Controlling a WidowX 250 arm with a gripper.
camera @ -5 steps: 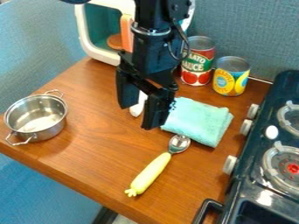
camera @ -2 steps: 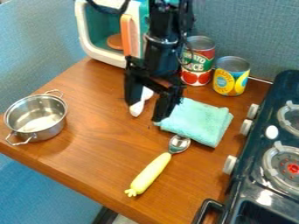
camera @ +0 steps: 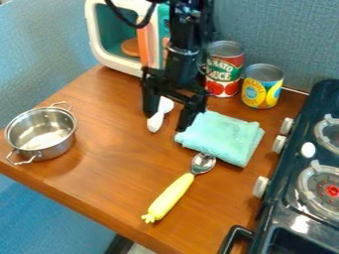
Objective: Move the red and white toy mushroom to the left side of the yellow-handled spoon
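Pincer (camera: 164,124) has shifted right and up in the view, exposing more of the white utensil (camera: 156,120), which hasn't moved. 2 fingers wide apart, nothing held. Utensil sits below the pincer, showing between the fingers; cloth (camera: 224,138) just beside the right-hand fingertip in view, contact unclear. Reads as positioning, 0 progress on a grasp so far. Yellow-handled spoon (camera: 173,194) nearer the camera than the pincer, also unmoved.

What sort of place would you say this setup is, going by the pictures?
Probably a toy kitchen set up for robot work: a stove with burners, a small metal pot and a robot gripper over the wooden counter.
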